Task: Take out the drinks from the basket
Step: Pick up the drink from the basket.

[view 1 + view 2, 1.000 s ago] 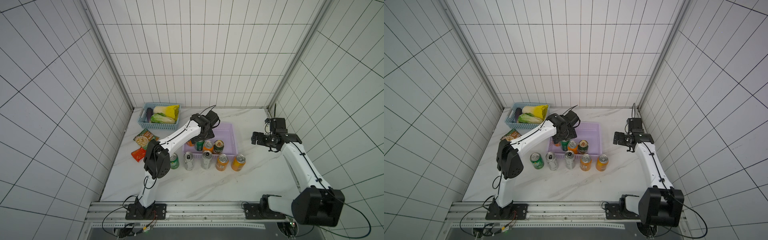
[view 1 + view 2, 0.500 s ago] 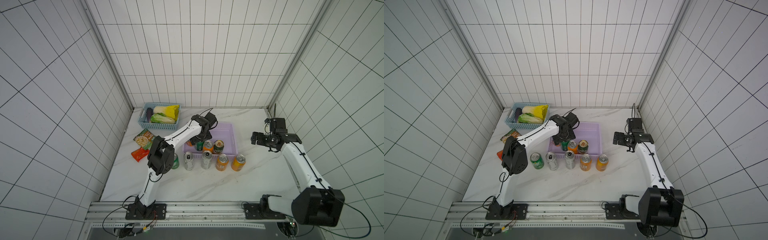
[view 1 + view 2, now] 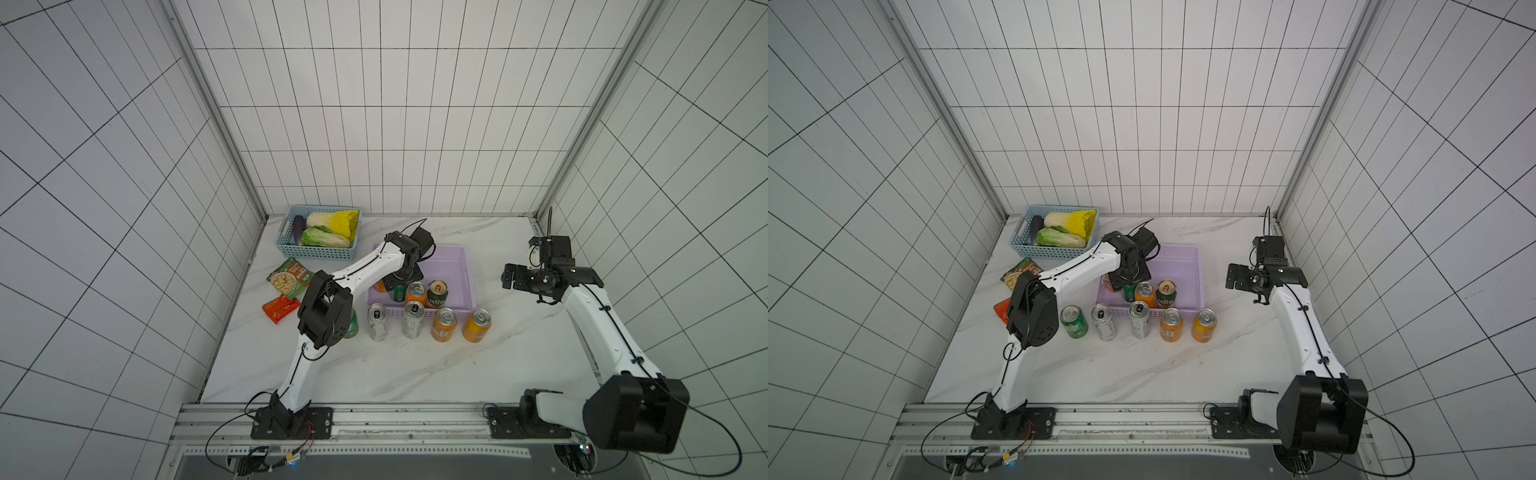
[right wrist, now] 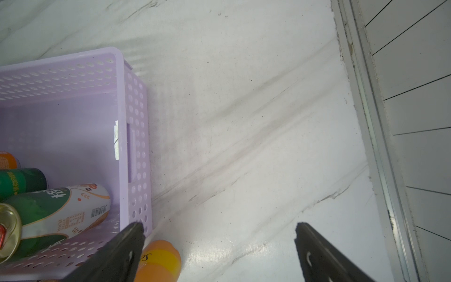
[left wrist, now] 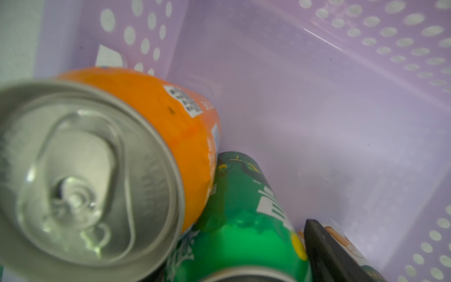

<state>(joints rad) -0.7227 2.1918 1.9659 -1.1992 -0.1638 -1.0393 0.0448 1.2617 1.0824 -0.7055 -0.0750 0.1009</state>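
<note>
You are a little past halfway. 5 of the 9 drinks stand on the worktop (image 3: 415, 374) in a row just in front of the basket (image 3: 467, 266): the outer green can (image 3: 1073, 321), 2 silver cans (image 3: 377, 322) and 2 outer orange cans (image 3: 444, 324).

4 are left inside the basket, bunched along its front wall toward the left corner: the corner orange can (image 5: 170, 117) by the basket's left wall, the inner green can (image 5: 244, 232) touching it, a second orange can (image 3: 415, 293) and the gold-topped can (image 3: 437, 293). The rest of the basket floor is bare.

Your left pincer (image 3: 402, 279) is down inside the basket over the inner green can. The left wrist view shows only 1 finger (image 5: 327, 254), just beside that can, so I cannot tell how wide the jaws stand or whether they grip it. I judge this can to be your pick in hand.

Your right pincer (image 4: 219, 227) hangs above the worktop off the basket's right side, spread wide and holding nothing.
</note>
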